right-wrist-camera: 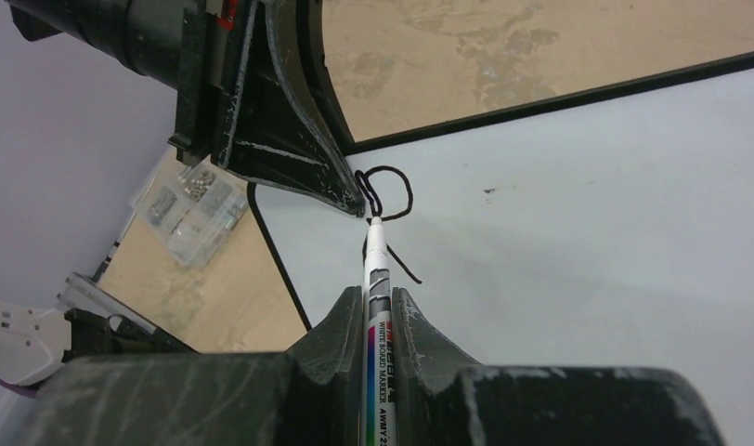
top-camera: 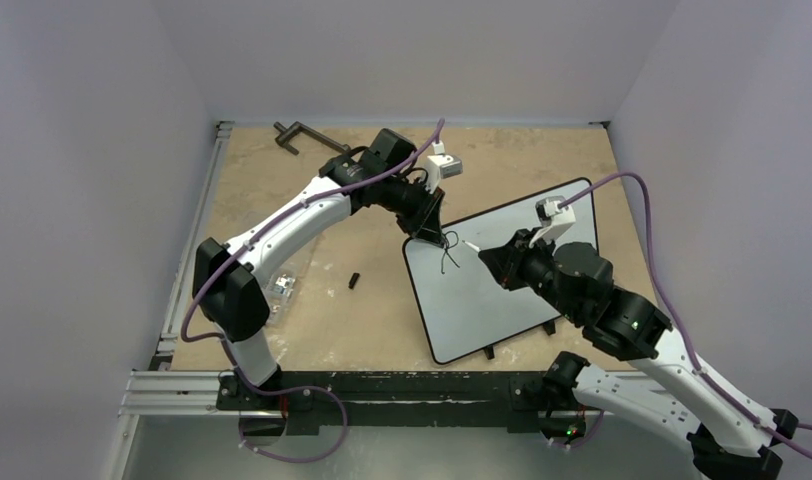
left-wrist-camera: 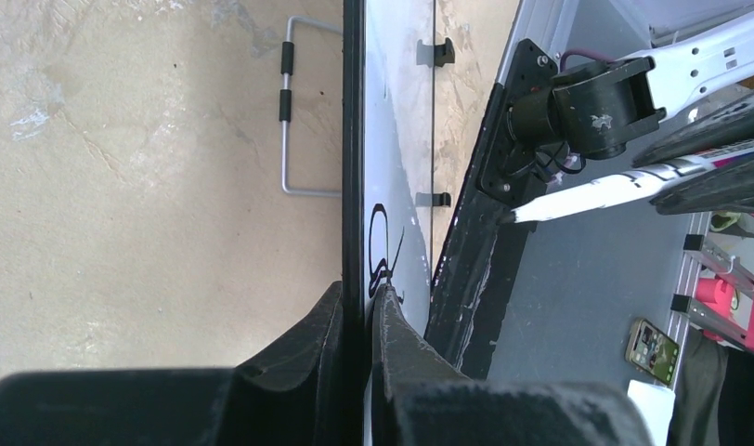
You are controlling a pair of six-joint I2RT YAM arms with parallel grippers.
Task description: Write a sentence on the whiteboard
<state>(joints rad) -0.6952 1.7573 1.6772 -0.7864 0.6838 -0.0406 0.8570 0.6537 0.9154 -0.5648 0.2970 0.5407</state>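
One rough letter of the sentence (right-wrist-camera: 410, 197), a loop with a tail, sits at the far-left corner of the whiteboard (top-camera: 502, 290). The board stands propped up, skewed, on the table (top-camera: 312, 200), right of centre. Your left gripper (left-wrist-camera: 359, 297) is pinched on the rim at that corner, just beside the ink. Your right gripper (right-wrist-camera: 373, 299) clamps the marker (right-wrist-camera: 377, 279), tip off the board near the loop. Risks: tip striking the left finger; finger smearing wet ink; board pivoting under pressure, since only one corner is held.
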